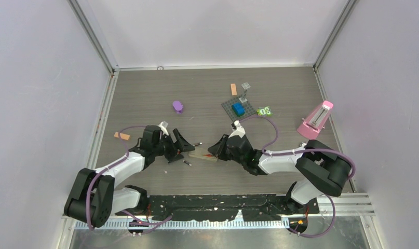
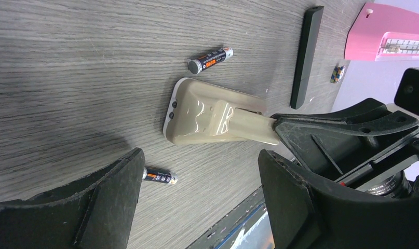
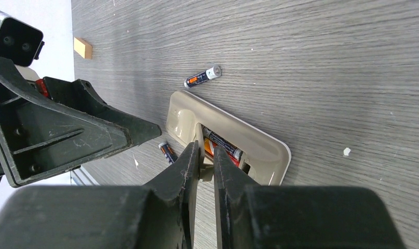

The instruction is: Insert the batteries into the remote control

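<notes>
The beige remote control [image 1: 203, 154] lies back-up between the two arms, its battery bay open. In that bay rest a dark battery [image 3: 224, 146] and an orange-red one [image 3: 209, 147]. My right gripper [image 3: 205, 149] is shut on the beige battery cover, held up at the bay; from the left wrist it [image 2: 347, 137] shows clamped on the cover, above the remote control [image 2: 212, 116]. One loose battery [image 2: 210, 58] lies just beyond the remote. Another battery [image 2: 159, 176] sits beside one finger of my left gripper [image 2: 199, 161], which is open and holds nothing. From above, the left gripper [image 1: 178, 145] is at the remote's left end.
A grey baseplate [image 1: 233, 111] carrying a blue brick stands further back, with a green toy [image 1: 264, 110] to its right. A pink metronome [image 1: 316, 119] is at the right wall. A purple object [image 1: 177, 106] and an orange block [image 1: 121, 136] lie to the left, another orange block at the back by the baseplate.
</notes>
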`<state>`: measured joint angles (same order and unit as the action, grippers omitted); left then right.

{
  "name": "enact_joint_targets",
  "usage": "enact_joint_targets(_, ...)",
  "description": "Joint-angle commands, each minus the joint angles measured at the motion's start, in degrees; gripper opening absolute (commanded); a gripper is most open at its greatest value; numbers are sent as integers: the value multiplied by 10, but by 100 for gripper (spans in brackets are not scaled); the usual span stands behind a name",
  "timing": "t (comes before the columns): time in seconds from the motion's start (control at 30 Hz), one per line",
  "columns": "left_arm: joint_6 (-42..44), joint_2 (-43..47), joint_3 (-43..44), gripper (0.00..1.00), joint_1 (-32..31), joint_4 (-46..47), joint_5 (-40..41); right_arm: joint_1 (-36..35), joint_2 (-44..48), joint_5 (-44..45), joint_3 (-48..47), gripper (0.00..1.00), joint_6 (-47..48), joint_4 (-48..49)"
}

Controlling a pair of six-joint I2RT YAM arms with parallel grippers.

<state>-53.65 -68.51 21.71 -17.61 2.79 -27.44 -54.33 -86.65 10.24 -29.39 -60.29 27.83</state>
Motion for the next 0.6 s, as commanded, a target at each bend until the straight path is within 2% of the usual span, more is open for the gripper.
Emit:
enact_joint_targets(0.0,10,1,7,81,3,22,-4,-3,-13,16,-13,5,-8,21)
enact_joint_targets(0.23,13,-3,7,81,3,23,-11,-3,-23,5,-19,6,-18,7)
enact_joint_targets(0.43,14,-2,8,81,3,24,-11,-3,-21,-2,-29,23,-26,-31)
enact_joint_targets(0.57,14,-2,7,81,2,23,-11,-3,-20,-3,-39,30,-26,-55)
